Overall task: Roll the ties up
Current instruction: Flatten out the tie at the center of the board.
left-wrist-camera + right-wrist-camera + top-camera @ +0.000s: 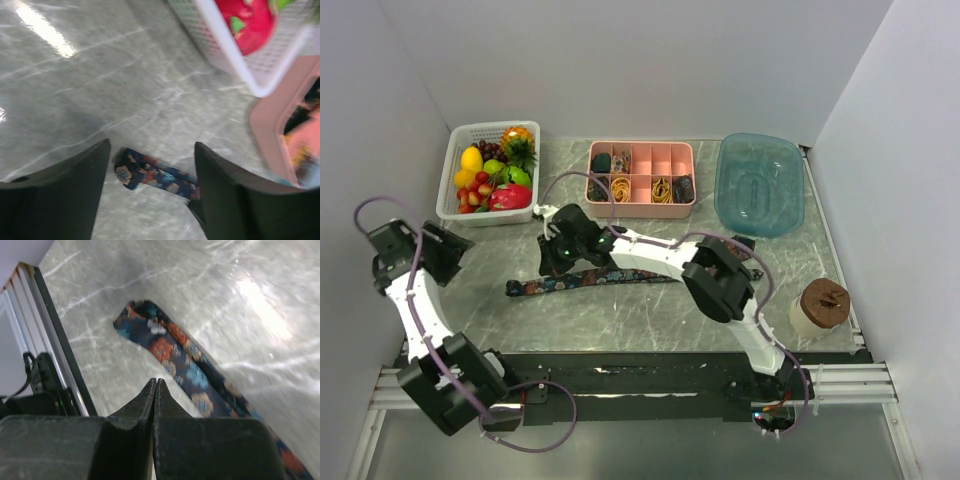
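Observation:
One dark paisley tie (pixel 535 286) lies flat and stretched out left to right across the middle of the table. My right gripper (pixel 553 262) reaches over its left part; in the right wrist view the jaws (pixel 156 383) are shut and empty, with their tip just beside the tie (pixel 185 355) near its folded end. My left gripper (pixel 453 252) is off to the left, open and empty. In the left wrist view the tie's end (pixel 150 175) lies on the table between the spread fingers (pixel 225 190), farther off.
A white basket of fruit (pixel 485 175) stands at the back left, a pink compartment tray (pixel 640 172) with small items at the back middle, a teal basin (pixel 760 185) at the back right. A cork-lidded jar (pixel 820 308) stands at the right front.

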Robot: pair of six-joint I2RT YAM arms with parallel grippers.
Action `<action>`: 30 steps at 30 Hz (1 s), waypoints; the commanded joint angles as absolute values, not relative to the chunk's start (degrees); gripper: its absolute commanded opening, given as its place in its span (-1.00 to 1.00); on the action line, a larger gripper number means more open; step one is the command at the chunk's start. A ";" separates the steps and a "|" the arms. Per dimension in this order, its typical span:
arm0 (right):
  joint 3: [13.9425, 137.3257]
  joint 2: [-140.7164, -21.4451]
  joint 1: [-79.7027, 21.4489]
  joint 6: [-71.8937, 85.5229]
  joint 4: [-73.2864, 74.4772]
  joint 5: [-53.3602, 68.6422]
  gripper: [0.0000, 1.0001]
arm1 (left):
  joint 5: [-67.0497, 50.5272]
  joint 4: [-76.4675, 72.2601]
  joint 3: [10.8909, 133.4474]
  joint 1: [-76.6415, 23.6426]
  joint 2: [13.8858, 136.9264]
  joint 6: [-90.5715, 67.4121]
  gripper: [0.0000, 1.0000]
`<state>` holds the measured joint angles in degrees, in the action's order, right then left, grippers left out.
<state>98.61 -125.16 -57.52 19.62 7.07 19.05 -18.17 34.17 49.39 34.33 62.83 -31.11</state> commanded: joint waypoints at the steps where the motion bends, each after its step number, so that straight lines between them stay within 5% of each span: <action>1: 106.34 -130.15 -57.83 21.45 1.94 23.03 -1.00 | -42.08 27.25 46.68 43.14 62.23 -31.19 0.52; 5: 111.00 -135.25 -59.41 21.62 1.84 22.85 -1.00 | -42.55 26.19 47.11 44.56 60.56 -31.99 0.62; 9: 116.79 -138.95 -60.29 22.06 3.78 23.03 -1.00 | -39.21 27.33 48.86 44.65 58.72 -31.82 0.99; 30: 125.33 -147.74 -61.00 22.59 8.26 20.65 -1.00 | -38.41 26.63 52.21 44.65 57.39 -32.43 0.93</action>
<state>120.38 -144.79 -60.99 22.48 6.85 21.71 -37.28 28.08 49.87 44.29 57.43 -32.36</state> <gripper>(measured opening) 0.006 0.967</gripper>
